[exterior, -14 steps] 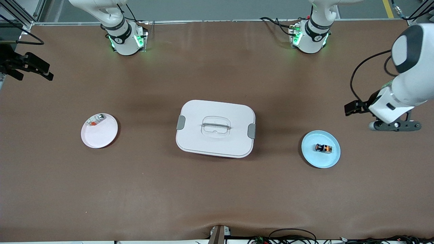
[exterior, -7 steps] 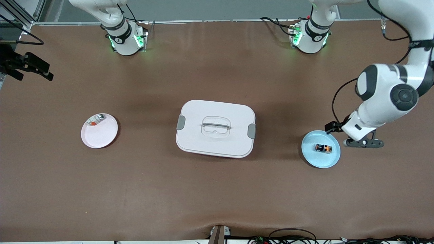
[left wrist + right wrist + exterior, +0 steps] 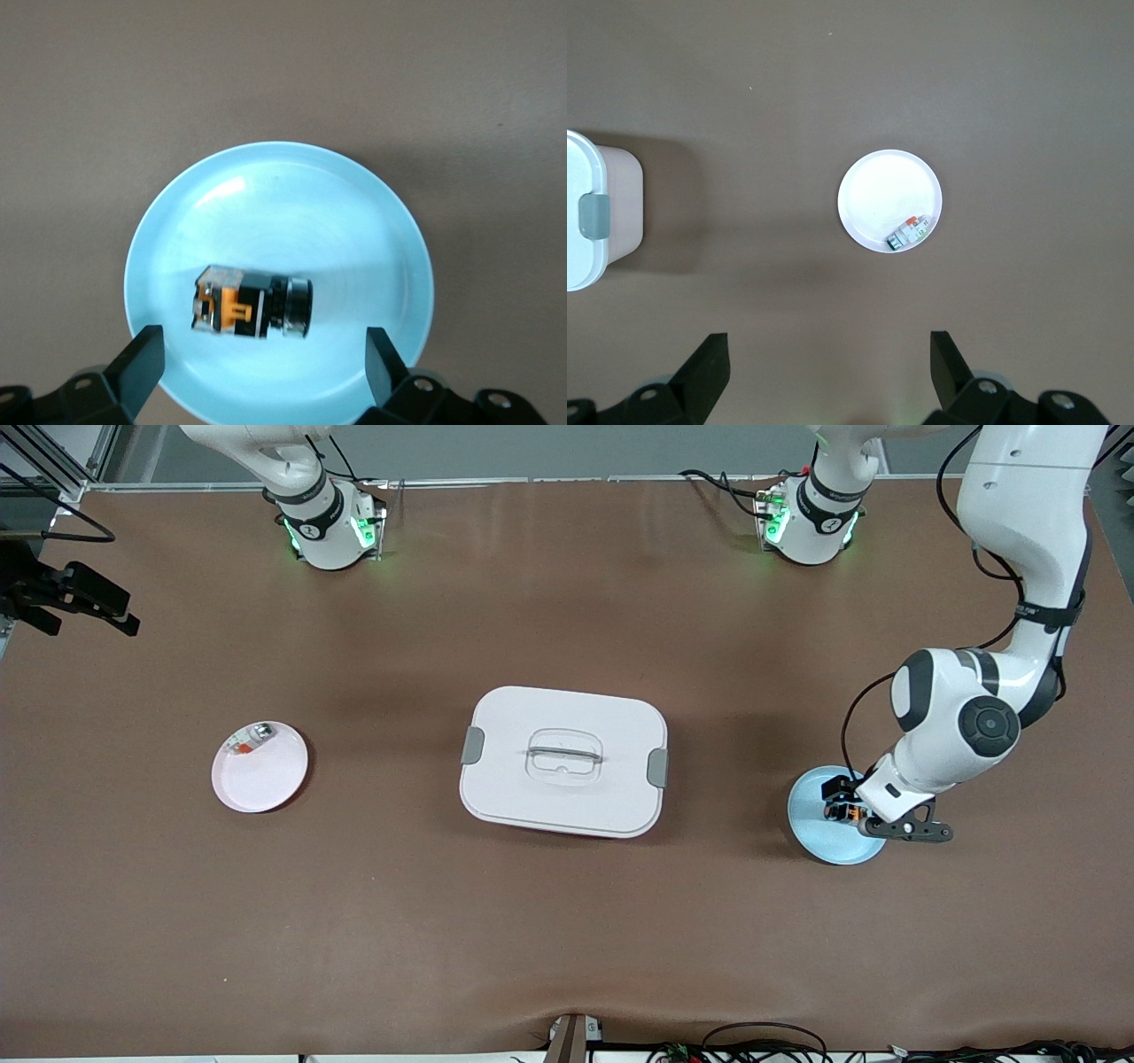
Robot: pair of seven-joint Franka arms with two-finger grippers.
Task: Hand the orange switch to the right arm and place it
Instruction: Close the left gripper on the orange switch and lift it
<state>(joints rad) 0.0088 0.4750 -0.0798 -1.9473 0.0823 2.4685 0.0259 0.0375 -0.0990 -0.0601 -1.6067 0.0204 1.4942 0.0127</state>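
Note:
The orange switch lies on its side on a light blue plate toward the left arm's end of the table. From the front the orange switch is partly covered by the arm, and the blue plate shows beneath it. My left gripper hangs over this plate, open. In the left wrist view the left gripper has its fingers spread wide on either side of the switch, clear of it. My right gripper is open and empty, high over the table near the pink plate.
A white lidded box with a handle sits mid-table. A pink plate toward the right arm's end holds a small silver-and-orange piece. The right wrist view shows the pink plate and the box's corner.
My left arm has swung in from the table's end and come down over the blue plate, still open. The switch has not moved. Nothing else has shifted.

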